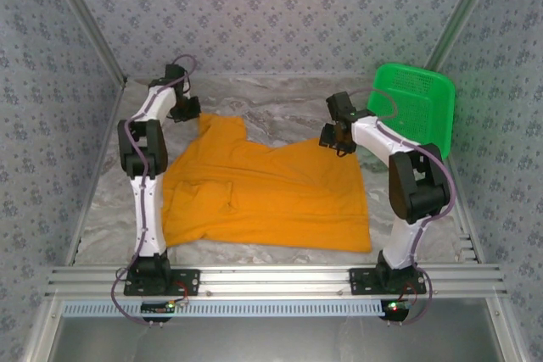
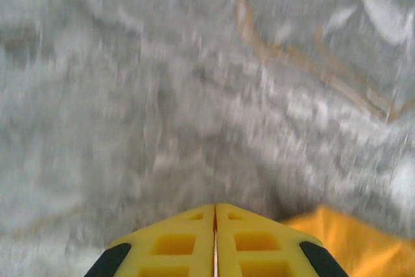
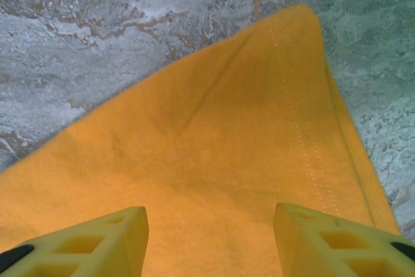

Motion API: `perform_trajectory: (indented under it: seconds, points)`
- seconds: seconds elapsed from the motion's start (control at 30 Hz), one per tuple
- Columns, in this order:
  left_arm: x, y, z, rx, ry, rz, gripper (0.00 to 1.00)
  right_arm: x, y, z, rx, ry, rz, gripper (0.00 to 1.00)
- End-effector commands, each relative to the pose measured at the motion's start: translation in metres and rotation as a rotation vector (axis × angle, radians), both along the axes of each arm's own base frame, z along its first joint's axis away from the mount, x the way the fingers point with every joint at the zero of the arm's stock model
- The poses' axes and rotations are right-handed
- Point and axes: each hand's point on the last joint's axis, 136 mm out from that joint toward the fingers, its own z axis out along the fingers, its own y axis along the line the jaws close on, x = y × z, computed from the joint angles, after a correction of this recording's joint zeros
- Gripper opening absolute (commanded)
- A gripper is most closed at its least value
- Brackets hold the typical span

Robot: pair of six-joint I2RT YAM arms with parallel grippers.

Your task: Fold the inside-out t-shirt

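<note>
The inside-out t-shirt [image 1: 271, 197] lies spread and wrinkled across the middle of the marble table, orange-yellow. My left gripper [image 1: 185, 110] sits at the shirt's far left corner. In the left wrist view its yellow fingers [image 2: 175, 241] are pressed together at the left gripper [image 2: 215, 207], with t-shirt cloth [image 2: 350, 231] running under the right finger. My right gripper [image 1: 338, 137] hovers over the far right corner. The right gripper [image 3: 211, 215] is open, its fingers spread above the t-shirt's [image 3: 214, 128] stitched hem, touching nothing.
A green plastic mesh basket [image 1: 416, 108] stands upright at the back right, just behind the right arm. Patterned walls close in the table on three sides. Bare marble [image 1: 280, 108] shows along the back and the left edge.
</note>
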Motion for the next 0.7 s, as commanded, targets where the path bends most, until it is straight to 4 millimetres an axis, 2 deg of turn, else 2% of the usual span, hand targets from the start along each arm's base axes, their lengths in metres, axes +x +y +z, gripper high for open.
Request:
perform_trajectory:
  seconds: [0.0,0.1,0.2,0.3,0.4,0.5,0.63,0.67]
  points:
    - [0.006,0.013,0.009,0.013,0.005,-0.01,0.11,0.009,0.005,0.009,0.007,-0.006,0.031,0.56]
    - [0.009,0.015,0.028,-0.038,-0.017,0.008,0.19,0.009,0.004,0.011,0.002,-0.005,0.036,0.56]
    - [-0.003,-0.003,0.05,-0.119,-0.022,-0.02,0.3,0.008,0.006,0.014,0.011,-0.008,0.043,0.56]
    - [-0.021,-0.022,0.06,-0.174,-0.031,-0.04,0.4,0.006,0.007,0.016,0.025,-0.011,0.047,0.56]
    - [-0.036,-0.036,0.053,-0.223,0.0,-0.047,0.43,0.004,0.008,0.019,0.03,-0.014,0.052,0.56]
    - [-0.045,-0.047,0.029,-0.228,0.066,-0.081,0.43,0.003,0.008,0.02,0.029,-0.015,0.058,0.56]
    - [-0.05,-0.052,0.004,-0.228,0.129,-0.078,0.41,0.003,0.005,0.022,0.018,-0.022,0.052,0.56]
    - [-0.049,-0.05,-0.001,-0.21,0.133,-0.074,0.37,0.002,0.005,0.021,0.018,-0.02,0.048,0.56]
